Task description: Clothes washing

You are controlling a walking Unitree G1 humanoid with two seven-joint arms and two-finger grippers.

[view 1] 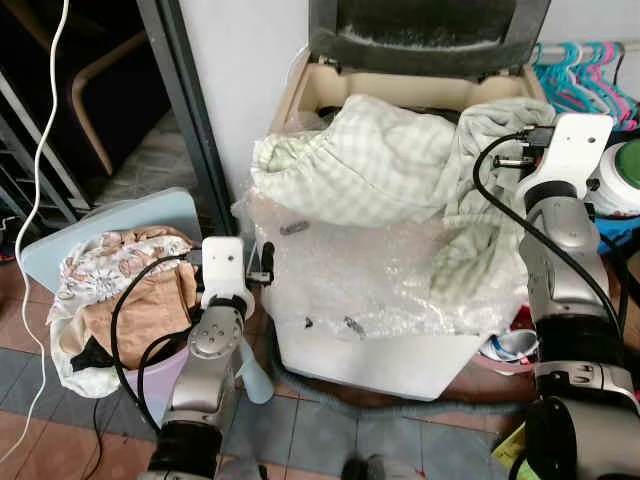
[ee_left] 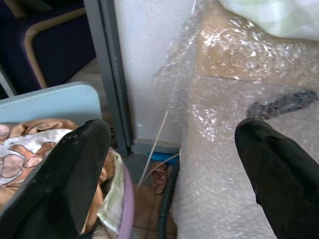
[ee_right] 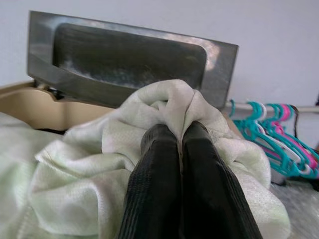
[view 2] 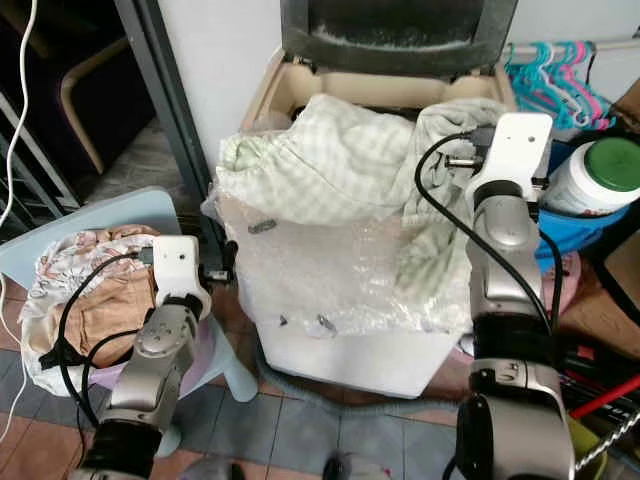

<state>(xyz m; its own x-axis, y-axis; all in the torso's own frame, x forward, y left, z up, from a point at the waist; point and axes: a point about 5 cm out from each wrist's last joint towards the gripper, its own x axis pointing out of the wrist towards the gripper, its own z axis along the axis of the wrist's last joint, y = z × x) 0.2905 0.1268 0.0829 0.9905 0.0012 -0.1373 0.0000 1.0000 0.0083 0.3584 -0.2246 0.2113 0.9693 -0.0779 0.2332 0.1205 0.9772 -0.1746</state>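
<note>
Right wrist view looks along the right pincer (ee_right: 180, 137), whose two black fingers are pressed together on a bunched fold of the pale green checked sheet (view 1: 390, 160). That sheet is heaped over the open top of the washing machine (view 1: 390, 355), with one length trailing down the front over its bubble wrap (view 1: 350, 265) (the raised lid (view 1: 430, 30) stands just behind). It looks light, soft and limp, so I judge it will sag and drag rather than lift as one piece; a thick gathered fold near the middle of the heap would likely carry more cloth than an edge. The left pincer (ee_left: 172, 164) hangs spread and empty between the machine's side and the laundry basket (view 1: 150, 375), which holds tan and floral clothes (view 1: 125, 275). Plastic hangers (view 1: 585, 75) hang to the right.
</note>
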